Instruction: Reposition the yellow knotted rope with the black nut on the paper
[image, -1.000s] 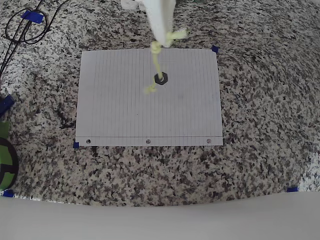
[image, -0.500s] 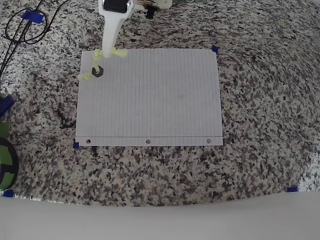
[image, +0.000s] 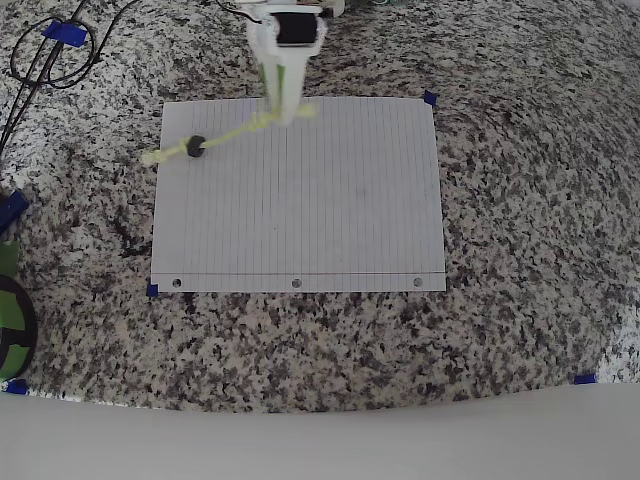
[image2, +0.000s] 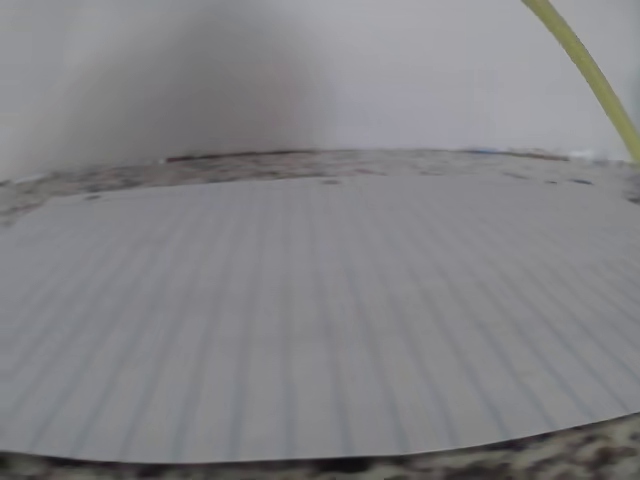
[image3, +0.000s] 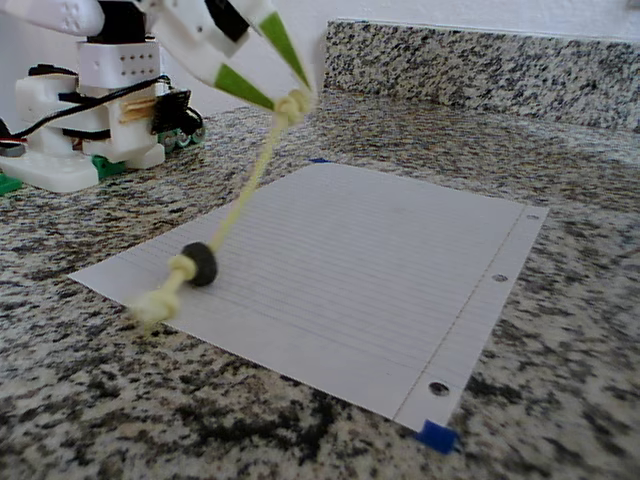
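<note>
While the white lined sheet of paper (image3: 340, 265) lies flat on the speckled granite counter (image3: 560, 340), a small piece of blue tape (image3: 437, 436) sits at its nearest corner in the fixed view, and punched holes run along its right edge there. Farther in, the thin yellow knotted rope (image3: 240, 195) rises at a slant from the paper to the gripper. Its low end, with a small knot, rests at the left edge of the sheet, and the black nut (image3: 199, 264) threaded on the rope sits just beside that knot, touching the paper. In the overhead view the nut (image: 196, 147) is near the upper left corner of the sheet (image: 330, 220), and the rope (image: 230, 135) runs from there up and right. The white and green gripper (image3: 292, 103) is clenched on the upper knotted end of the rope, above the far edge of the paper. Behind it the arm's white base (image3: 90, 110) stands on the counter.
</note>
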